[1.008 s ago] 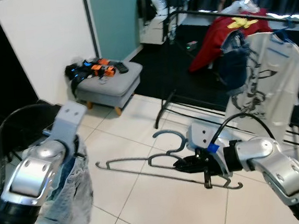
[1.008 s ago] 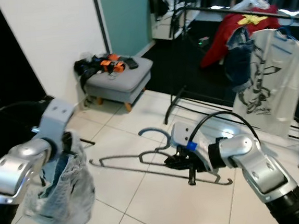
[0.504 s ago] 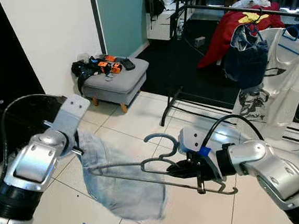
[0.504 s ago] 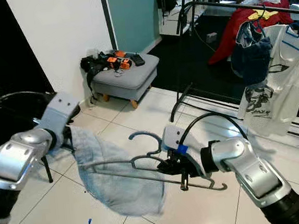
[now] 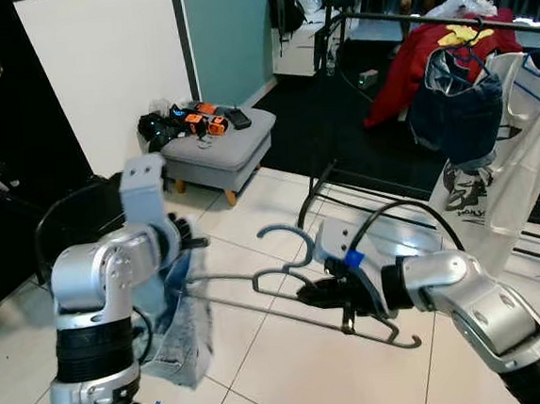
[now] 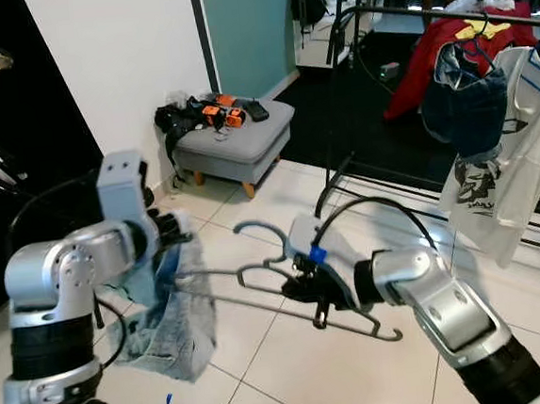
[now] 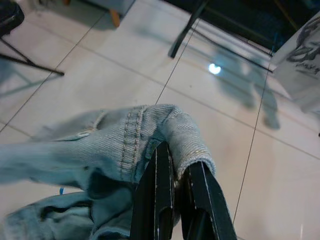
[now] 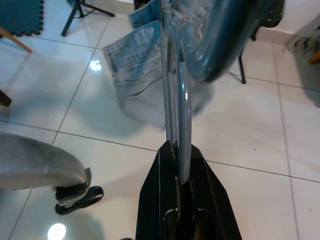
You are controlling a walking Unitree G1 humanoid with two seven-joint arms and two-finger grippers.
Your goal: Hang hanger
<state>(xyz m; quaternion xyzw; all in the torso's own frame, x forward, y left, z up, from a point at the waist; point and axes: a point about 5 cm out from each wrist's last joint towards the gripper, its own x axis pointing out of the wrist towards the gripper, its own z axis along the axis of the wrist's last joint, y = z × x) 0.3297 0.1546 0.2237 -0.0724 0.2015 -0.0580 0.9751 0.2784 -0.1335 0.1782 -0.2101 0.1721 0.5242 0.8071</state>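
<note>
Early stage — the right gripper is clamped on the hanger, held mid-air at six o'clock; the left gripper pinches jeans. The rack, at one o'clock, is unreached.

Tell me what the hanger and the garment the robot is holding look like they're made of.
The grey hanger, held in the right gripper, looks like thin metal wire: slim rods with a glossy sheen in the right wrist view, though coated plastic can't be ruled out. The light-blue garment, pinched by the left gripper, looks like faded denim: visible twill weave and double stitched seams.
</note>
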